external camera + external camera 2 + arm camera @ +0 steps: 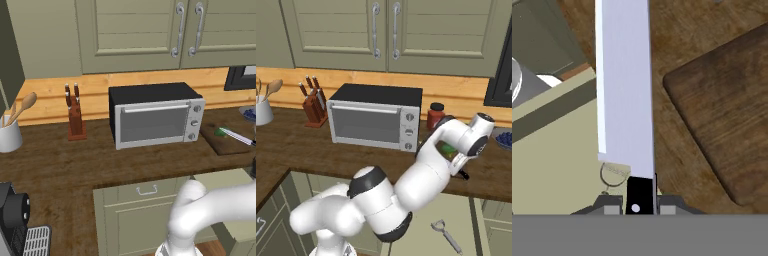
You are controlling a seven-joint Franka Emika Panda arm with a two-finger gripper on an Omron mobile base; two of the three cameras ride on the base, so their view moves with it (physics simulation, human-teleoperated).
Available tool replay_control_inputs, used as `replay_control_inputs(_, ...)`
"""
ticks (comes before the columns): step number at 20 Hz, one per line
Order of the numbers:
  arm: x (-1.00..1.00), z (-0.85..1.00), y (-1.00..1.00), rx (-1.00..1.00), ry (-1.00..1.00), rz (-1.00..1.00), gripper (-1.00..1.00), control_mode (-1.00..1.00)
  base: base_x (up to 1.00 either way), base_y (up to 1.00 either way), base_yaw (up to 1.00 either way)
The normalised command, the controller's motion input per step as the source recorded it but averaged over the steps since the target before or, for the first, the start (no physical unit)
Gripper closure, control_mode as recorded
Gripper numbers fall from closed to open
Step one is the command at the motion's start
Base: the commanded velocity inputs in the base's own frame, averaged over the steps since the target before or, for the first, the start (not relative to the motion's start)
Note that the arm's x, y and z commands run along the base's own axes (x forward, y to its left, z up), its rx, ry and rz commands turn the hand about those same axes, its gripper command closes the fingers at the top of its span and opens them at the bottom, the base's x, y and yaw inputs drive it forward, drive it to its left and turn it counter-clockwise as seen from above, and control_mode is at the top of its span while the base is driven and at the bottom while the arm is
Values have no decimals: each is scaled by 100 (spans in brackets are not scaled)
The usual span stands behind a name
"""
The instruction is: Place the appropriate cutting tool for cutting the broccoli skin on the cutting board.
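Pinching the knife (pixel 624 95) by its black handle, my claw (pixel 637 202) held the blade off the cutting board (pixel 727 110) beside it — I judged an early release would drop it short, on the counter (pixel 677 30).

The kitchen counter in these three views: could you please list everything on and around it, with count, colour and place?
knife: one, silver blade, black handle, held in the gripper, blade beside the board's corner
cutting board: one, dark brown, on the counter right of the toaster oven
broccoli: one, green, on the board
toaster oven: one, silver and black, mid-counter
knife block: one, reddish wood, left of the oven
utensil holder: one, white, with wooden spoons, far left
jar: one, red with dark lid, right of the oven
peeler: one, grey, low down in front of the cabinets
upper cabinet doors: two, pale green, above
gripper: one, dark, shut on the knife handle
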Motion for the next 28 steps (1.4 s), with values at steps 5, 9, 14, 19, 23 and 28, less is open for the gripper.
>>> replay_control_inputs(5, 48, -41, 0, -1, 1, 0, 100, -100, 0, 0, 0)
replay_control_inputs(9, 45, -50, 3, -2, 3, 0, 100, -100, 0, 0, 0)
replay_control_inputs(14, 38, -46, 7, 0, 1, 0, 100, -100, 0, 0, 0)
replay_control_inputs(19, 37, -40, 0, 0, 0, 0, 100, -100, 0, 0, 0)
replay_control_inputs(23, 27, -36, 0, 0, 0, 1, 100, -100, 0, 0, 0)
replay_control_inputs(28, -7, -40, 1, -2, 0, 1, -100, -100, 0, 0, 0)
